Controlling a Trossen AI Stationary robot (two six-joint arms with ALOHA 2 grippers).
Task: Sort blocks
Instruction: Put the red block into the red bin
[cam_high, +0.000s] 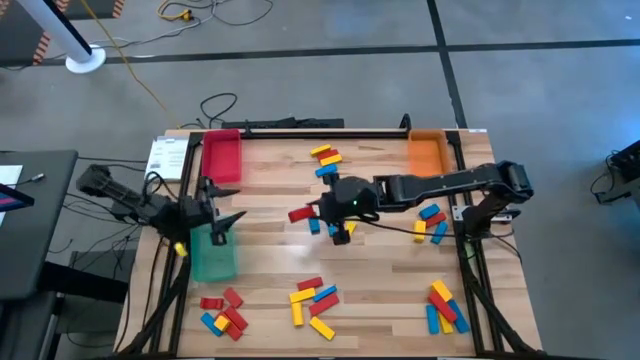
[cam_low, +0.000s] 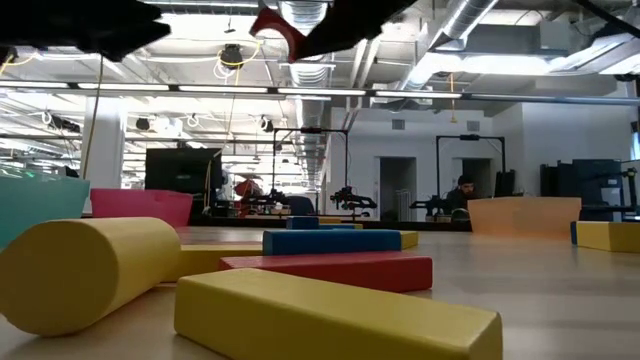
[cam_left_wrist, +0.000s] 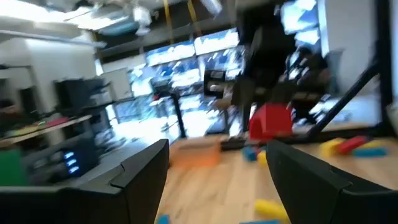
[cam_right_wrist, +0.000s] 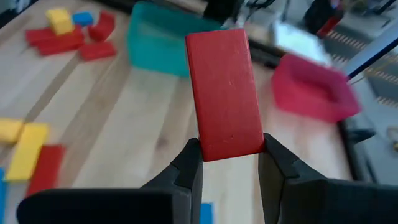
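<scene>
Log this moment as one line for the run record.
task: sort blocks | right gripper: shut on red block, lifted mid-table | left gripper: open, empty, by green tray | red tray: no block visible inside

Three trays: red tray; orange tray; green tray; two arms.

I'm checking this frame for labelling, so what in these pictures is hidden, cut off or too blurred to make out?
- High view: the right end effector hides the held end of the flat red rectangular block; how it is gripped shows only in the right wrist view.
- High view: the left arm covers part of the green rectangular tray, so its contents are unclear.
- Left wrist view: motion blur smears the scattered small blocks on the table.
- Low view: the near yellow bar blocks what lies behind it.
</scene>
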